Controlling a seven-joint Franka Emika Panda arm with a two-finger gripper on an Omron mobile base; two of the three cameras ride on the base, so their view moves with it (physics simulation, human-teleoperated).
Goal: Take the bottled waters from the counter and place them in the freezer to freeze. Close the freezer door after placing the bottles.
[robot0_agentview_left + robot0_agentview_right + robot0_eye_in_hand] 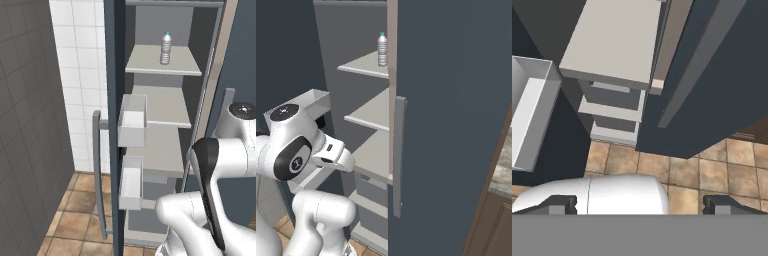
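With the claw spread empty, swinging the freezer door should not topple the teal-capped bottle at 12 o'clock.

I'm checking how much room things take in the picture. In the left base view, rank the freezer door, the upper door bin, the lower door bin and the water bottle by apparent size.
1. Freezer door, seen edge-on.
2. Upper door bin.
3. Lower door bin, nearly like the upper one, so this order is unsure.
4. Teal-capped water bottle, smallest, though it also stands farthest back.
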